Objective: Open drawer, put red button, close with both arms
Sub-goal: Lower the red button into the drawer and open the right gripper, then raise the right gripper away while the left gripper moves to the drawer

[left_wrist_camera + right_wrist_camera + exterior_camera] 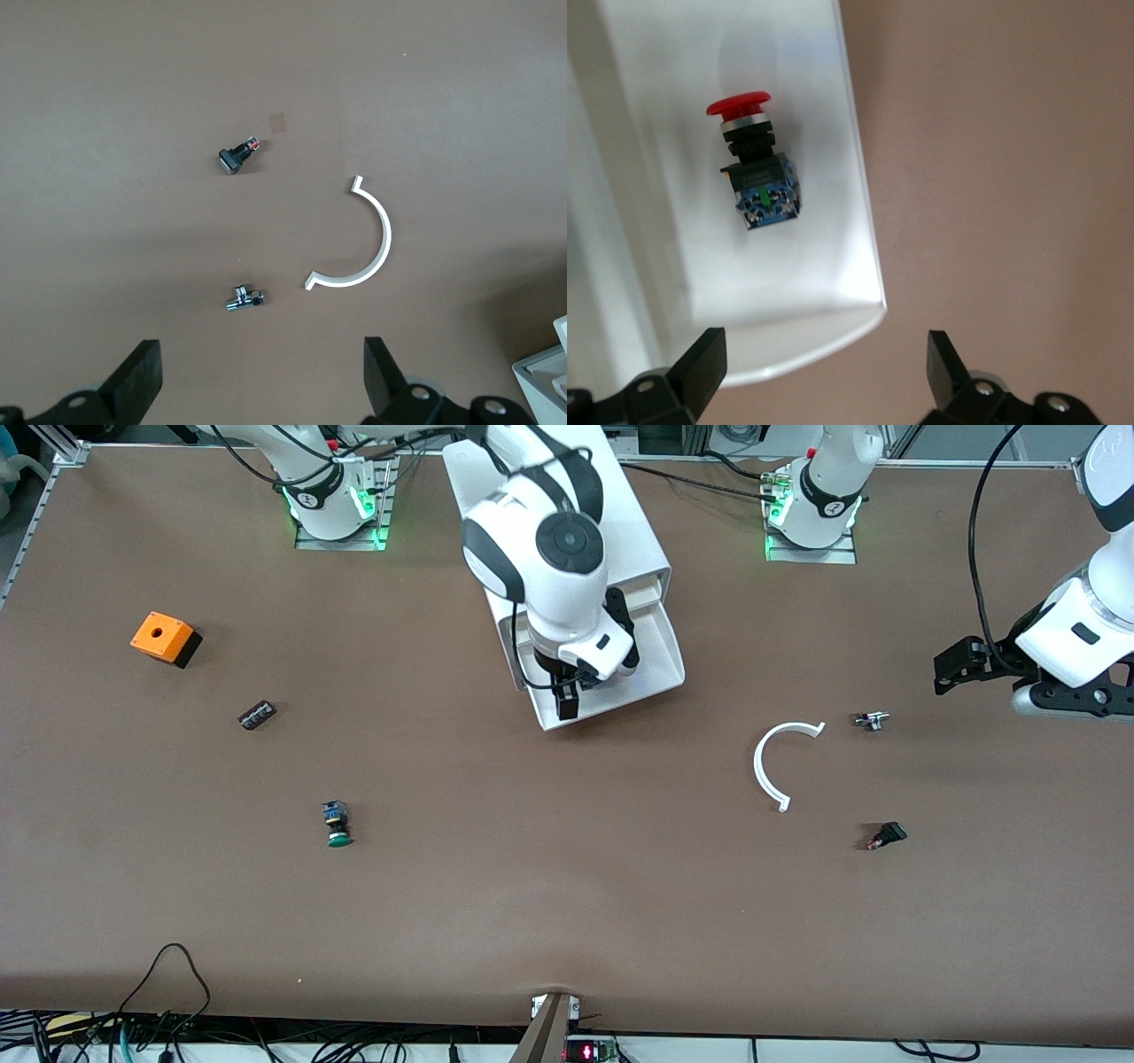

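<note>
The right wrist view alone shows the red button (pixel 755 168) lying on its side on the smooth white floor of the drawer (pixel 864 230), its domed red cap, black collar and blue rear block all clear of the glossy rounded rim; from the front camera the button is almost wholly hidden under the right gripper (pixel 574 691), which hangs over the pulled-out drawer (pixel 660 664) with its black fingers spread wide and nothing between them. The boxy white cabinet (pixel 638 540) shows in the front view, partly covered by the right arm. The left gripper (pixel 961 666) waits above the left arm's end of the brown matte table (pixel 532 886), jaws wide and empty; its wrist view looks down on a thin white plastic arc (pixel 376 243), a small shiny metal fitting (pixel 244 299) and a small black part (pixel 237 157), well apart from one another. Only the front view takes in the green-capped button (pixel 337 824), an orange box (pixel 164 638) with a round hole, and a small dark block (pixel 257 716) toward the right arm's end.
</note>
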Motion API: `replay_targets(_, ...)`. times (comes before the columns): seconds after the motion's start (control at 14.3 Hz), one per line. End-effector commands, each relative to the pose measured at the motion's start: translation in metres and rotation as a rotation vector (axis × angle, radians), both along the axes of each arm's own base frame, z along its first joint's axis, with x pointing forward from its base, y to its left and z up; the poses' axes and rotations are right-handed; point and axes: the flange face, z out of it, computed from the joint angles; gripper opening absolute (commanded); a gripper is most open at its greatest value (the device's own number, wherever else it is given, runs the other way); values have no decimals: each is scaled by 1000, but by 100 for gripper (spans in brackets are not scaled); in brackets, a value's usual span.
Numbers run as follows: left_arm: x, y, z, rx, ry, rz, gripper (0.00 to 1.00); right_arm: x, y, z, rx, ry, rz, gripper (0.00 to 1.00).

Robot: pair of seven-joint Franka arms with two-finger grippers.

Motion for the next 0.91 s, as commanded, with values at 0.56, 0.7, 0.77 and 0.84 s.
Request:
replay_targets(0.56,6,-45,-19,-18,39,78,100,49,-88,125,199,-44,-206,100)
replay_targets(0.7,12,-76,-41,-20,65,108,100,54,-93,127,217,-43,-238,100)
replay_targets(0.77,13,-89,-50,-19,81,123,100,54,-94,130,223,-48,-280,100)
replay_targets(0.84,16,-95,-64,-19,104,162,100,53,-98,139,234,-56,-346,100)
